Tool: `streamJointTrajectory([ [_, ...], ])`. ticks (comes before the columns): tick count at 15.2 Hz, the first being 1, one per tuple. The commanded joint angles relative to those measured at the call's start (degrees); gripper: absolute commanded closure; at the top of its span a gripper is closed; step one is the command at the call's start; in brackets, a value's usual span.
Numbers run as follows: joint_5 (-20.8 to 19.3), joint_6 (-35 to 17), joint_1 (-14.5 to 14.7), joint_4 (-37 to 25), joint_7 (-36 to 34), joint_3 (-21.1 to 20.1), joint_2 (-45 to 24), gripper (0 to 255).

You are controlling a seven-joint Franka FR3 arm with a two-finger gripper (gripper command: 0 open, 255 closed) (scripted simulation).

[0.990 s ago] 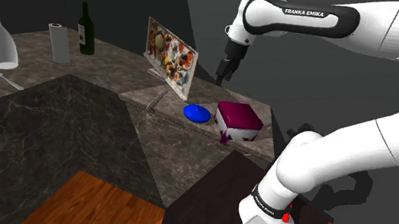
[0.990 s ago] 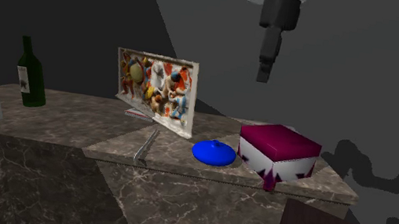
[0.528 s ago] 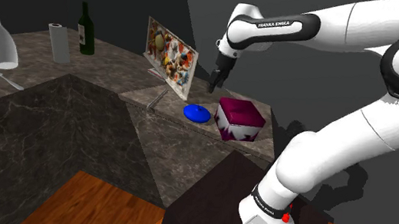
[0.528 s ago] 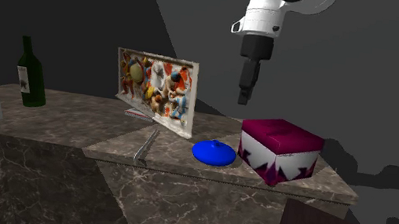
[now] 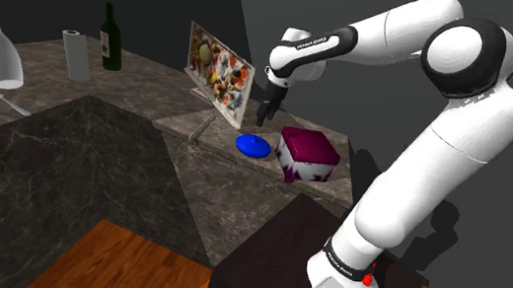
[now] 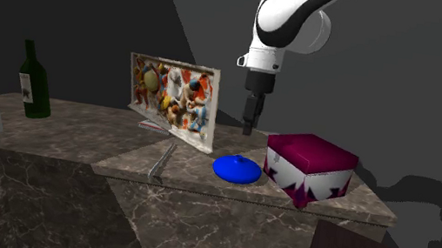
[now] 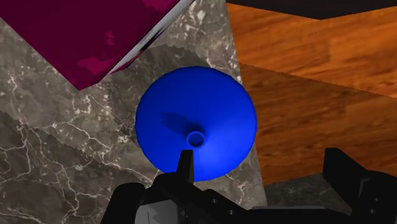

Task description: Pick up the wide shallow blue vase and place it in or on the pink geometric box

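Above the blue vase (image 6: 237,168) | black gripper (image 6: 248,128) hangs, fingers wide apart, holding nothing | vase sits on the stone counter (image 6: 78,131) just beside the pink box (image 6: 309,162)

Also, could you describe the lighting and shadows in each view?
Wrist view: the wide shallow blue vase is brightly, evenly lit, with one soft dark patch beside its small opening. Second exterior view: dim overall; the white arm's shadow falls on the grey wall to the right of the magenta box. Shoulder view: similar arm shadow on that wall.
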State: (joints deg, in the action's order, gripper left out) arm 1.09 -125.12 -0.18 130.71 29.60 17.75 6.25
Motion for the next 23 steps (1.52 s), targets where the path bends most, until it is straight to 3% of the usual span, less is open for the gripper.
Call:
streamJointTrajectory([
  [1,1.87,-1.99,-0.29,-1.99,2.87,0.99,-4.39,0],
  [5,6.52,-5.04,-1.33,-7.09,8.19,1.66,-13.69,0],
  [13,9.08,-10.36,-1.77,-5.76,10.03,0.87,-18.06,0],
  [21,9.07,-10.36,-1.78,-5.76,10.03,0.86,-18.05,0],
  [22,9.07,-10.36,-1.78,-5.77,10.03,0.86,-18.05,255],
  [23,9.07,-10.36,-1.78,-5.77,10.03,0.86,-18.05,255],
])
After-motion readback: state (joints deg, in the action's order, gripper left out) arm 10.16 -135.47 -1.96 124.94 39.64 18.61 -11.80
